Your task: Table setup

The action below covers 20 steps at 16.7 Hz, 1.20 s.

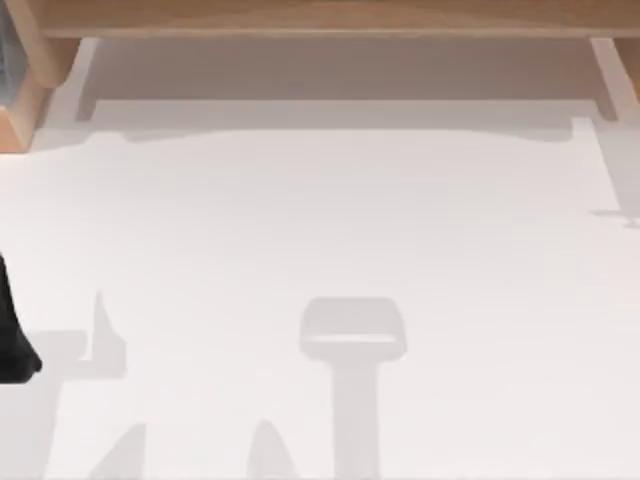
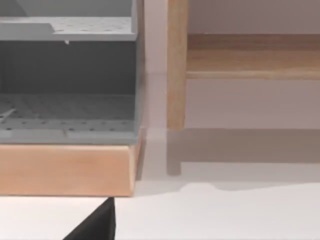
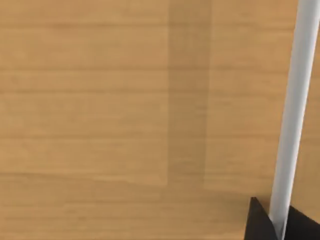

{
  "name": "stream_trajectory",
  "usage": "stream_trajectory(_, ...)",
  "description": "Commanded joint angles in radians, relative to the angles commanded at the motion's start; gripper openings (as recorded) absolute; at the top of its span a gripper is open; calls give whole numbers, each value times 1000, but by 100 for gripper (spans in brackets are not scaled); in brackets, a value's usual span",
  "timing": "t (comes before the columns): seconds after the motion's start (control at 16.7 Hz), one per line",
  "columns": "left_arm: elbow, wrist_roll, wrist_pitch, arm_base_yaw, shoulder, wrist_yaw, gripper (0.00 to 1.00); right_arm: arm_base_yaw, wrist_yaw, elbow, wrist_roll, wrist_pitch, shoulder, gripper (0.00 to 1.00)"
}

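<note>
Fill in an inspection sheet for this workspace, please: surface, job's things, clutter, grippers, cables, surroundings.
Surface: large plain matte white tabletop, flat and unmarked; soft grey shadows lie on its near part.
Job's things: the tabletop alone; nothing else seen on it.
Clutter: nothing seen.
Grippers: left gripper, dark, at the table's left side, faces a grey perforated shelf unit; right gripper, dark, faces a light wooden panel, with a white bar held between its fingers.
Cables: nothing seen.
Surroundings: light wooden frame along the table's far side; the shelf unit rests on a light wooden base.
</note>
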Motion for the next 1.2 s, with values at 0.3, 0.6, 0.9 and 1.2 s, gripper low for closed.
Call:
stream_trajectory(0.3,0,0,0,0,0,0,100,29,30,49,0,-36,20,0)
stream_trajectory(0.6,0,0,0,0,0,0,100,48,50,114,2,-75,47,0)
stream_trajectory(0.9,0,0,0,0,0,0,100,102,107,274,2,-168,111,0)
stream_trajectory(1.2,0,0,0,0,0,0,100,102,114,289,3,-182,119,0)
